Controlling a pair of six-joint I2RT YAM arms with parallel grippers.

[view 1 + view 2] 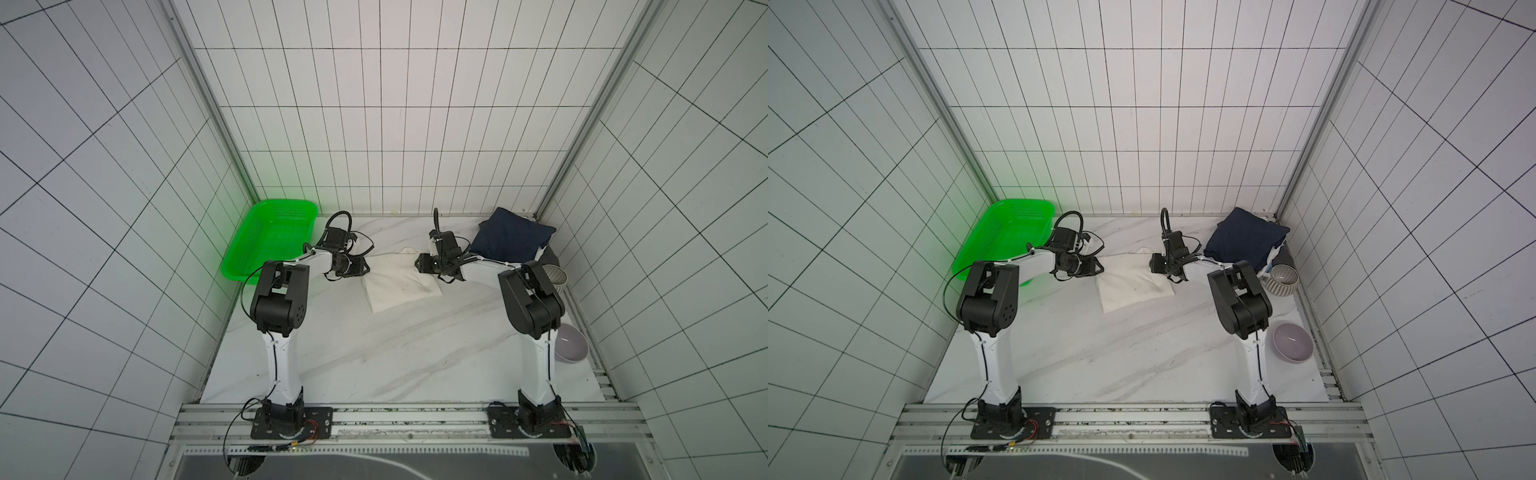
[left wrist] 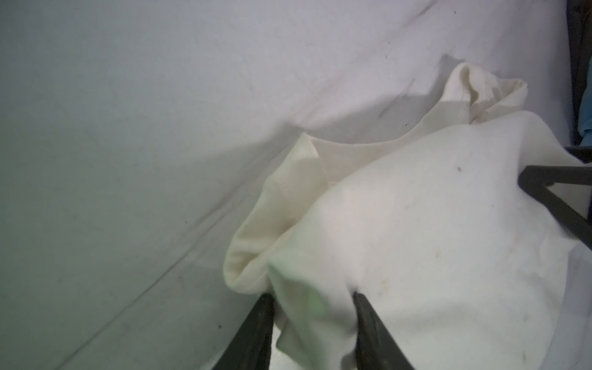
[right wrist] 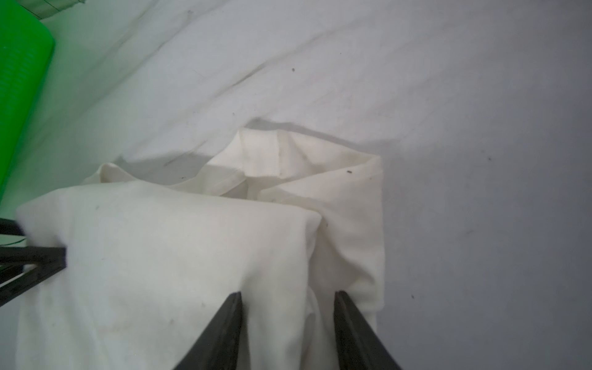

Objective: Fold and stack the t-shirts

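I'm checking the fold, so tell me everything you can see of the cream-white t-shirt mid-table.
The cream-white t-shirt is soft cloth with tiny dark specks, folded into a rough rectangle lying on the marbled table between the arms. A loose flap pokes out at its far edge. Cloth at its two ends bunches between the fingers of the left gripper and the right gripper; whether they clamp it is unclear.

Green perforated basket sat in the far left corner of the marble table, close to the tiled wall, open side up. Two bowls stood along the table's right edge, well apart. The ribbed grey-white bowl was further back, and the plain lavender bowl was nearer the aluminium rail at the front.
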